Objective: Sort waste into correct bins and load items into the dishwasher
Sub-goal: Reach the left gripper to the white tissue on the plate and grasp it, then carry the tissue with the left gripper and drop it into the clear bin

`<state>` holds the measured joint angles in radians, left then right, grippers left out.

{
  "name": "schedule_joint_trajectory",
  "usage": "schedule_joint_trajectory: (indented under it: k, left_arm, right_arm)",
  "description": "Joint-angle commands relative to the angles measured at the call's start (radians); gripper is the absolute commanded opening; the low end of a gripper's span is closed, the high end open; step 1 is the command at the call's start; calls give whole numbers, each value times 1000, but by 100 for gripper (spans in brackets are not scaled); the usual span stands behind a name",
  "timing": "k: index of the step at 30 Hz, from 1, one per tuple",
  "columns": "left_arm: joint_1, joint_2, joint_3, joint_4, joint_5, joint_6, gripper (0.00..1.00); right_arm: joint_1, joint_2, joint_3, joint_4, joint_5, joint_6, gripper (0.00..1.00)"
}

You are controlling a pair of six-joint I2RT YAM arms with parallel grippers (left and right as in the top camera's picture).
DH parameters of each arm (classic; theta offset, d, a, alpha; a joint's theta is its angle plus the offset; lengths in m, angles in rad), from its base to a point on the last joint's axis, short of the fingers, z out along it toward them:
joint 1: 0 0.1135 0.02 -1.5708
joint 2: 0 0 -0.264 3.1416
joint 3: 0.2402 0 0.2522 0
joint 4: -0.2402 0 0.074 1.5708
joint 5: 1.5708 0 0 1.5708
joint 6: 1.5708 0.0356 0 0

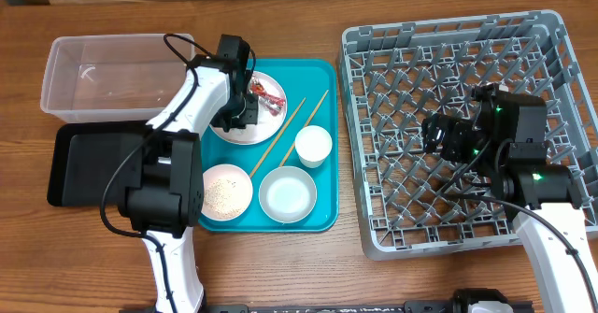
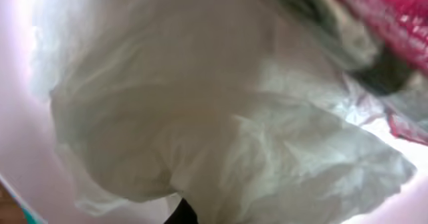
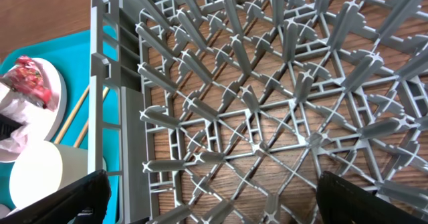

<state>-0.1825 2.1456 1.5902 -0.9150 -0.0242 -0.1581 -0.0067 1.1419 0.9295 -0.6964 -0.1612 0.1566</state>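
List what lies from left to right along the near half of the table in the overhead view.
black tray → small plate of rice grains → empty white bowl → grey dish rack. The teal tray under both dishes spans them, so it is left out.

left tool (image 1: 239, 113) pointing down, grip unseen | right tool (image 3: 210, 187) spread wide
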Motion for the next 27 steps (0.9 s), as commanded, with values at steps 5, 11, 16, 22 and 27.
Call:
schedule_joint_trajectory:
  k: [5, 11, 16, 22, 27]
  left_arm:
    - [26, -29, 374, -395, 114, -6, 4]
    - [45, -30, 661, -638, 110, 53, 4]
    - [80, -29, 683, -649, 60, 37, 4]
    - [208, -25, 660, -571, -10, -121, 4]
    - [325, -24, 521, -367, -16, -160, 4]
  right_arm:
    - [-2, -5, 21, 5, -9, -4, 100]
    - [-2, -5, 21, 6, -9, -4, 100]
    - [-2, -5, 21, 6, -9, -4, 100]
    - [-2, -5, 21, 6, -9, -4, 100]
    - [-2, -5, 21, 11, -9, -4, 100]
